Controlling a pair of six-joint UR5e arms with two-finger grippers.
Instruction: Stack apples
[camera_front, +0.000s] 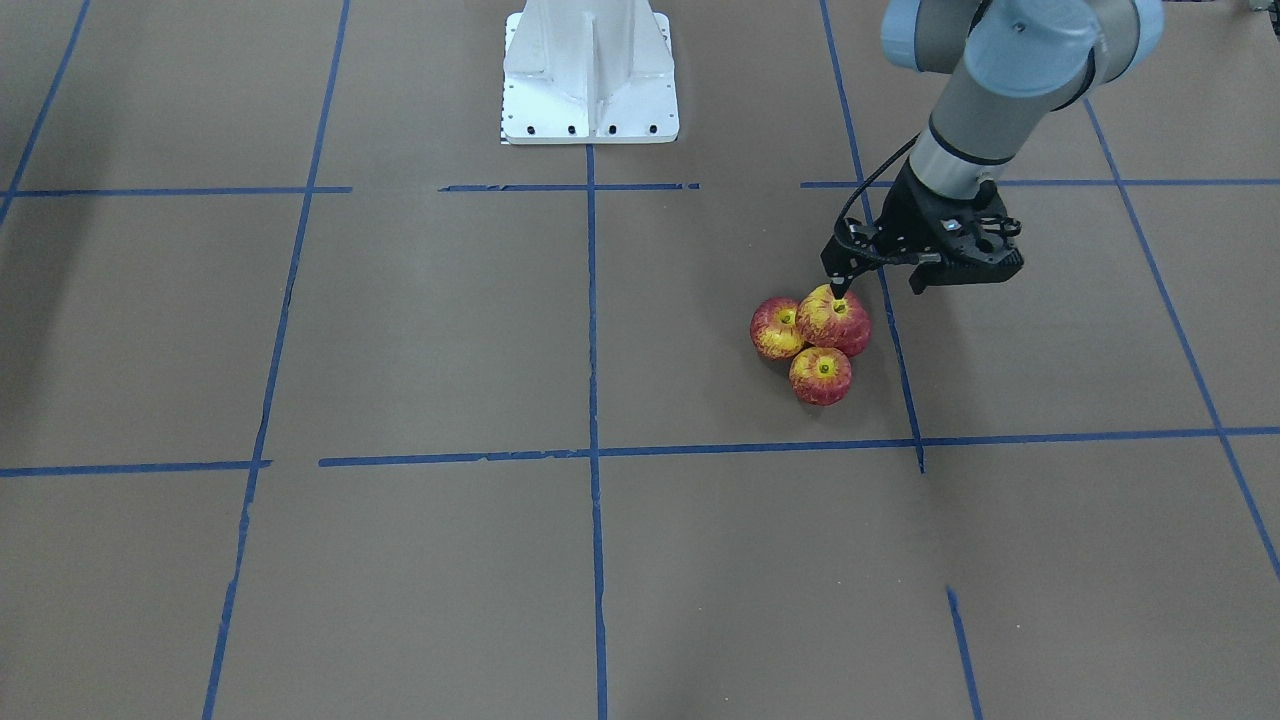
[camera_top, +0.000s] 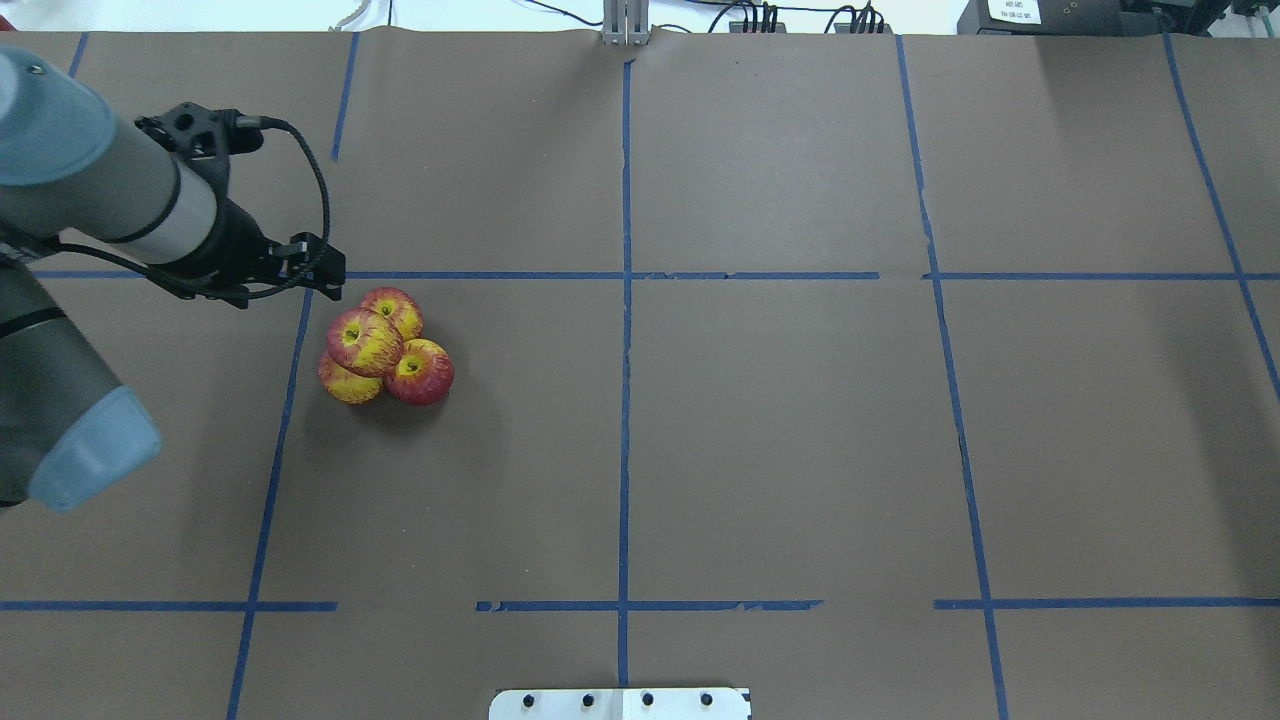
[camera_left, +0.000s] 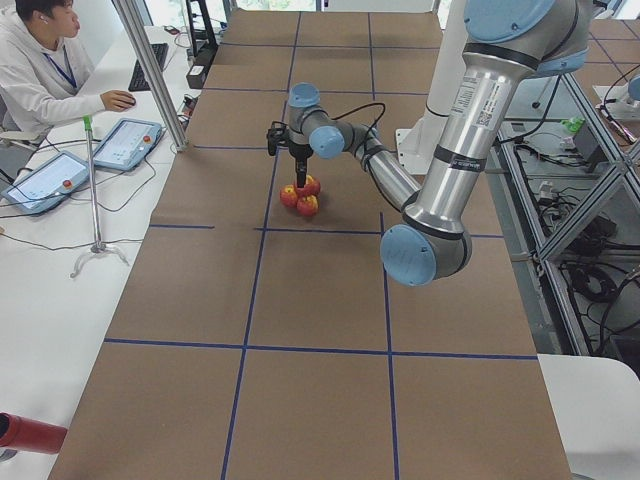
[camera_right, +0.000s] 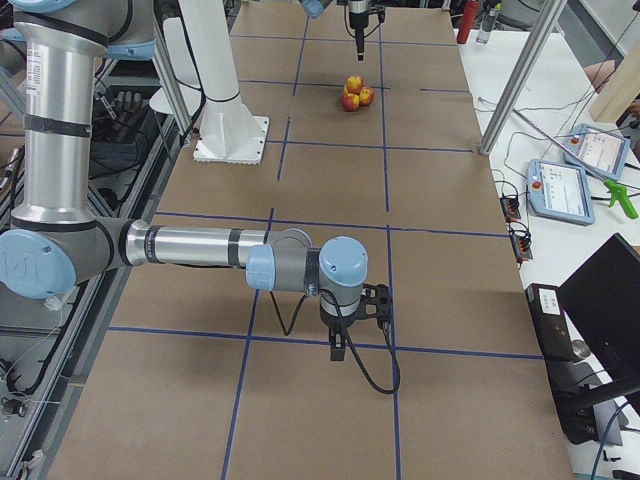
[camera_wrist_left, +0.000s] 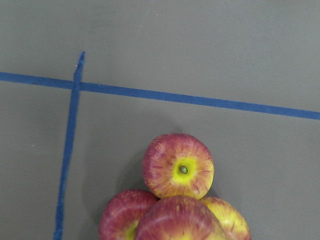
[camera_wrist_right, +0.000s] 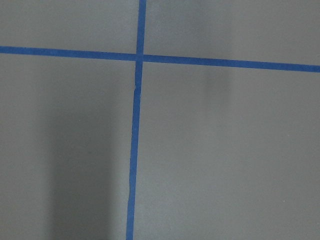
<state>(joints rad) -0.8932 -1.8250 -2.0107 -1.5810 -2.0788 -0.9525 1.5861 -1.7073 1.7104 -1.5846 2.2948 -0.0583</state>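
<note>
Four red and yellow apples sit in a pile on the brown table. Three lie together: one, one, and one mostly hidden behind the top apple. The top apple rests on the others. My left gripper hangs just above the top apple, apart from it, fingers wide open and empty. It also shows in the overhead view. The left wrist view shows the pile at its bottom edge. My right gripper hovers over bare table far from the pile; it is empty, but I cannot tell whether it is open or closed.
The white robot base stands at the table's robot side. Blue tape lines grid the brown paper. An operator sits past the table's far side with tablets and a metal post.
</note>
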